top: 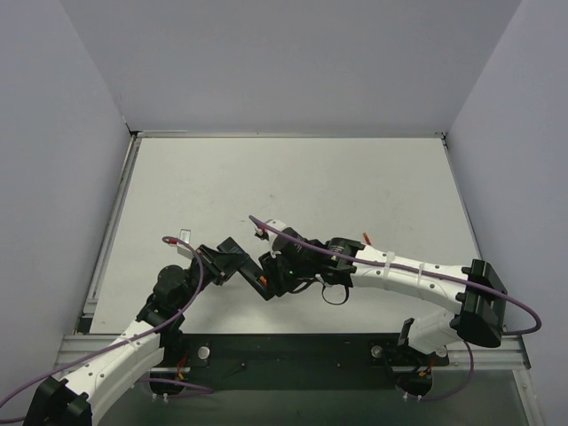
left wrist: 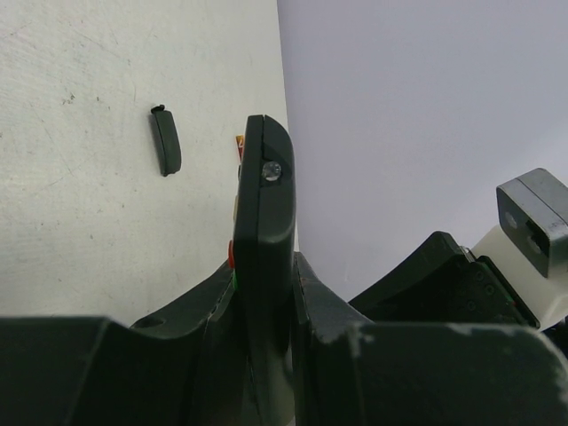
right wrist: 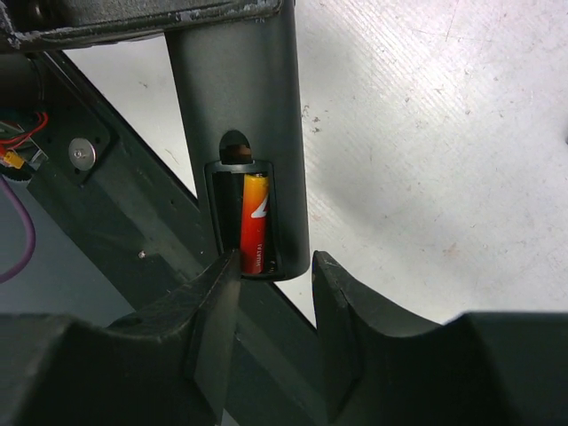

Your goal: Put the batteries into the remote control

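Seating cells into the remote control (right wrist: 240,89), judging by the open bay. Noted one battery (right wrist: 253,222) lying in the bay's right-hand slot, label outward. Saw the slot beside it dark, seemingly bare. Could not place the second cell with any certainty.

To do it well: keep the remote steady, bay facing the right pincer (right wrist: 275,266). Press only on the cell's near end, straight into the bay and lightly, to avoid popping it off its contact or twisting the remote in its clamp. Check for a flush fit before backing off. Watch for a fingertip snagging the bay's lip.

Found the left pincer (left wrist: 264,297) clamped on the remote, holding it edge-on, raised off the worktop (left wrist: 89,222), toward the middle of the near edge. Found the right pincer's fingers standing apart, gripping nothing; one fingertip (right wrist: 222,275) touching or just over the bay's near corner beside the cell, the other just beside the remote's end. Placed the battery just beyond that gap. Spotted a black cover (left wrist: 166,142) flat on the worktop, apart from the remote.
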`<state>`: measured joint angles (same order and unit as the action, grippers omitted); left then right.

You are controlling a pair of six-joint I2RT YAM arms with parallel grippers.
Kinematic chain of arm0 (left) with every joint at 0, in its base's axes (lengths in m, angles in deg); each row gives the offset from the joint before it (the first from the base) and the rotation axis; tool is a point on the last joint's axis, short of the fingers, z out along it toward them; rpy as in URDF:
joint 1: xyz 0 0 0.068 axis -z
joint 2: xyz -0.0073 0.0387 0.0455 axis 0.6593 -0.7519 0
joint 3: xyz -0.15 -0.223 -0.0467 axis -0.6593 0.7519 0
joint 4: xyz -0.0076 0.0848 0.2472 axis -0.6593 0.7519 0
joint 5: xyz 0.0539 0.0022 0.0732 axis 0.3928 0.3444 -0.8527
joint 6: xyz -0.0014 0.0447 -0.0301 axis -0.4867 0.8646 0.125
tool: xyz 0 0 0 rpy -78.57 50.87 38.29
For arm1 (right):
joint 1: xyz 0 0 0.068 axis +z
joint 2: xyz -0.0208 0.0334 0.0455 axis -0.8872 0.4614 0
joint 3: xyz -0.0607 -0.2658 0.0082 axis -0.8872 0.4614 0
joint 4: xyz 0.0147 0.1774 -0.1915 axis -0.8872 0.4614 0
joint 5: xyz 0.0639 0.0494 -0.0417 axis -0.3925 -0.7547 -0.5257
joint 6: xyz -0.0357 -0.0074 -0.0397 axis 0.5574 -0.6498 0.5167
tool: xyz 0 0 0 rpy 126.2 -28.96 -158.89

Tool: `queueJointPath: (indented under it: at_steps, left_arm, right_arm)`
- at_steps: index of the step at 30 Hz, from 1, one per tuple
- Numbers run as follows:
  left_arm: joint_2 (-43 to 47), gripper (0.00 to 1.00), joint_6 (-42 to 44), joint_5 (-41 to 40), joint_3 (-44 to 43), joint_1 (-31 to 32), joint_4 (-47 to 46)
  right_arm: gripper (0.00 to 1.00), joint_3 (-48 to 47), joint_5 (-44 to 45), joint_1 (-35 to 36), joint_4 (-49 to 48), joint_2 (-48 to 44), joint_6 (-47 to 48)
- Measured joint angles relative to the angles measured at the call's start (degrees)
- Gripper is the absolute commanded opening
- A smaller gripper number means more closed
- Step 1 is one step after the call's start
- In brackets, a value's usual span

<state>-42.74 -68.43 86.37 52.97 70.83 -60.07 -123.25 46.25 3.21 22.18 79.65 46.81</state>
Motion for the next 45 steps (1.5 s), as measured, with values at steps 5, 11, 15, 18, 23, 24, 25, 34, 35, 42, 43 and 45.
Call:
queueJointPath:
  at_steps: [5,11,15,18,23,24,25,34,35,42,43,45]
  left_arm:
    - [0.0,0.00,0.0,0.0,0.0,0.0,-0.4]
    - [-0.2,0.00,0.0,-0.2,0.0,0.0,-0.3]
    - [-0.1,0.00,0.0,-0.4,0.0,0.0,-0.3]
    - [0.0,0.00,0.0,-0.6,0.0,0.0,-0.2]
    - [1.1,0.00,0.0,-0.9,0.0,0.0,0.3]
    - [1.2,0.00,0.0,-0.9,0.0,-0.1,0.5]
    - [1.2,0.00,0.0,-0.9,0.0,-0.1,0.5]
    - [1.4,0.00,0.8,-1.4,0.0,-0.1,0.5]
    - [1.6,0.00,0.9,-1.6,0.0,-0.1,0.5]
    - [2.5,0.00,1.9,-2.6,0.0,-0.4,0.4]
    - [2.6,0.00,2.0,-2.7,0.0,-0.5,0.4]
    - [2.8,0.00,2.1,-2.8,0.0,-0.5,0.4]
  right_arm:
    - [0.31,-0.1,-0.1,0.0,-0.4,0.2,0.0]
    - [0.27,-0.7,-0.3,0.0,-0.3,2.0,0.0]
    - [0.20,-1.3,0.1,0.0,0.0,2.9,0.0]
    - [0.16,-1.5,0.7,0.0,0.2,3.0,0.3]
    - [0.11,-2.1,1.3,0.2,0.7,3.2,0.7]
    - [0.12,-2.3,1.4,0.3,0.8,3.3,0.9]
    - [0.13,-2.4,1.5,0.3,0.9,3.3,1.0]
    - [0.20,-2.4,2.4,0.4,0.4,3.4,1.2]
    - [0.20,-2.4,2.5,0.4,0.2,3.4,1.3]
    - [0.24,-2.4,4.0,0.5,-1.1,3.4,1.7]
    - [0.26,-2.4,4.2,0.6,-1.2,3.4,1.8]
    - [0.30,-2.4,4.6,0.6,-1.7,3.4,1.7]
